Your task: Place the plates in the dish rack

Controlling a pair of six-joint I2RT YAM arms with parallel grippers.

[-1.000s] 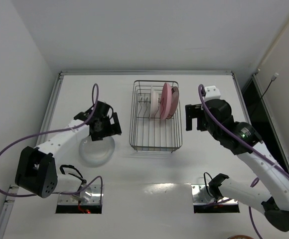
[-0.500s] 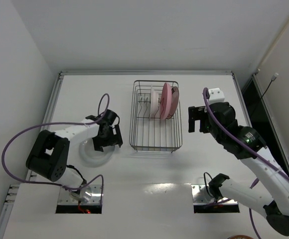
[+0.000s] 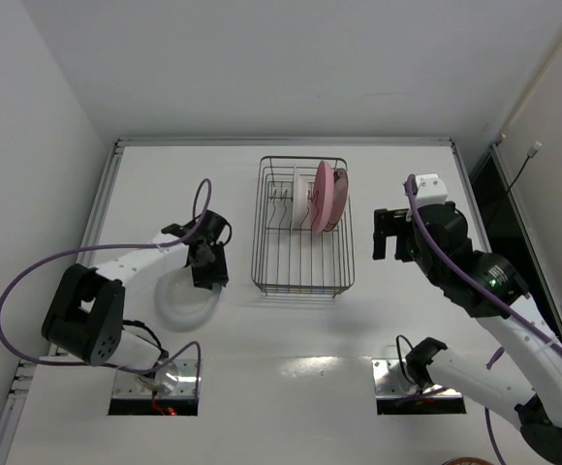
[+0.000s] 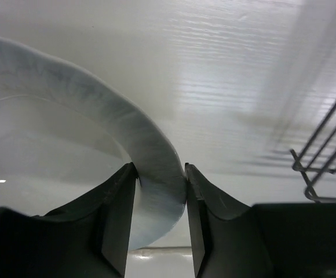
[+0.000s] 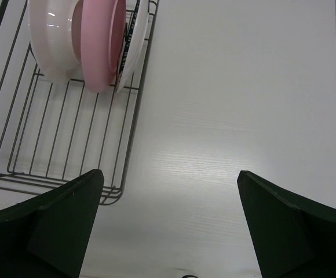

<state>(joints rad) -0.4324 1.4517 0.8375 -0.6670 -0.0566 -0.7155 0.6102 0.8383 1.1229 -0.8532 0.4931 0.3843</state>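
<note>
Plate (image 4: pixel 52 139) in left gripper (image 4: pixel 160 174), patterned plate (image 5: pixel 136 40) half-hidden

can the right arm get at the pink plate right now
Probably yes: the right gripper is open beside the dish rack, nothing between. The pink plate stands close beside a whitish plate, so only its rim is free.
</note>
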